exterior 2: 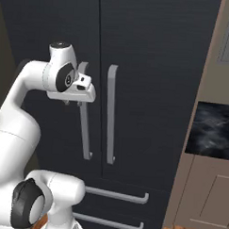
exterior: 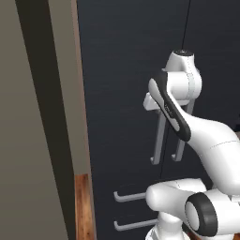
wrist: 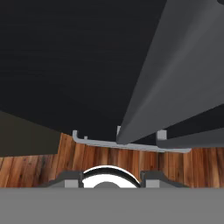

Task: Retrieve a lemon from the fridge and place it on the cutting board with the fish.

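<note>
**Fridge closed, handle grasped**

Pincer (exterior 2: 78,101) clenched on left door handle (exterior 2: 85,120) of fridge (exterior 2: 152,52), right handle (exterior 2: 110,114) just beside it. Doors flush, nothing opened. Lemon presumably inside; fetching and placing on board remain.

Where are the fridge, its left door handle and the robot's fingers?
fridge (exterior 2: 152,52): right base view, on the right door's dark front.
left door handle (exterior 2: 86,134): right base view, on the grey bar's lower half.
fingers (wrist: 151,177): hand view, on the right tip.
</note>
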